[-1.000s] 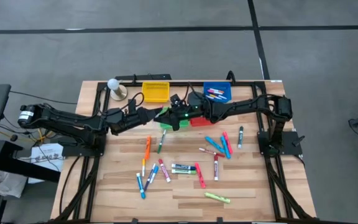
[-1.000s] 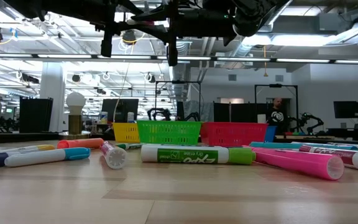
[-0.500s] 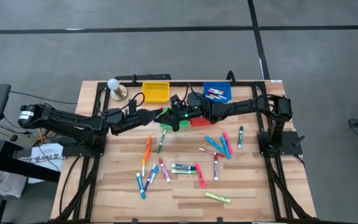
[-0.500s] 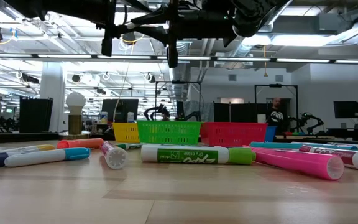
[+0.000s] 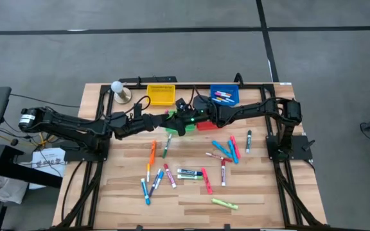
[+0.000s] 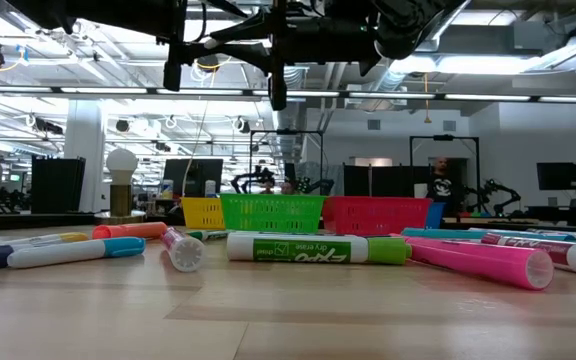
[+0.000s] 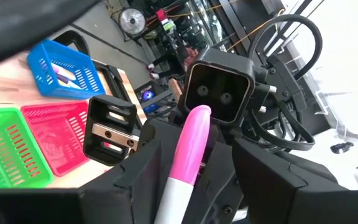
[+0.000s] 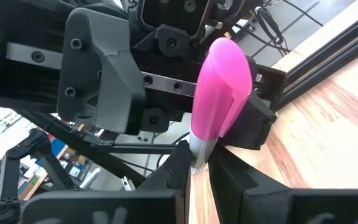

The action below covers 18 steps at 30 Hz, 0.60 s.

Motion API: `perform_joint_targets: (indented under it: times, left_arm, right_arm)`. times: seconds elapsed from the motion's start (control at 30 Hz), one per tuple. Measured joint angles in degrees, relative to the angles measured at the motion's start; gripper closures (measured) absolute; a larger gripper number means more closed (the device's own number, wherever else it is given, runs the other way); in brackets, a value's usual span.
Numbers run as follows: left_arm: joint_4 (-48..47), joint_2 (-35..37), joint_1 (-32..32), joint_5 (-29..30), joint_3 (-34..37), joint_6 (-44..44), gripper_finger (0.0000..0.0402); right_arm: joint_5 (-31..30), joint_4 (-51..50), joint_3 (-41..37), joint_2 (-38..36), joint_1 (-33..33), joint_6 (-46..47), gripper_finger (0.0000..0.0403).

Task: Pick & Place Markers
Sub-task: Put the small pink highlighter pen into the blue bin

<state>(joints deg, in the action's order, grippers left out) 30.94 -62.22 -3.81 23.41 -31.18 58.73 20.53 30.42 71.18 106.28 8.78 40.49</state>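
My right claw is clamped on the pink marker, mid-air over the green basket. My left claw faces it, fingers spread, marker between them untouched. Step: handover. Next, I judge: carry it to a basket; many markers remain below.

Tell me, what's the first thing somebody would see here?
Two dark robot arms meet above the green mesh basket at the table's back, passing one pink marker with a white barrel. The right gripper pinches it while the left gripper stands open beside it. Nearer the front, many colourful marker pens lie scattered on the wooden table.
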Motion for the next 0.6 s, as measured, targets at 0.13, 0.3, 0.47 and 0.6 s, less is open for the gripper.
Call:
perform_joint_targets:
  times: [0.13,0.3,0.47,0.6]
  left_arm:
    - [-0.1,0.0,0.0,0.0,0.0,-0.6,0.0204]
    - [-0.5,-0.2,0.0,-0.1,0.2,-1.4,0.0203]
    - [-0.5,-0.1,0.0,-0.1,0.2,-1.5,0.0203]
    - [-0.5,0.3,0.0,0.0,0.2,-1.5,0.0203]
  right_arm:
    - [0.1,0.0,0.0,0.0,-0.2,0.0,0.0374]
    - [0.1,0.6,0.3,-0.2,-0.5,0.0,0.0373]
    - [0.1,0.0,0.3,-0.4,-0.9,0.1,0.0374]
    - [0.3,-2.5,0.3,-0.9,-1.3,-0.3,0.0374]
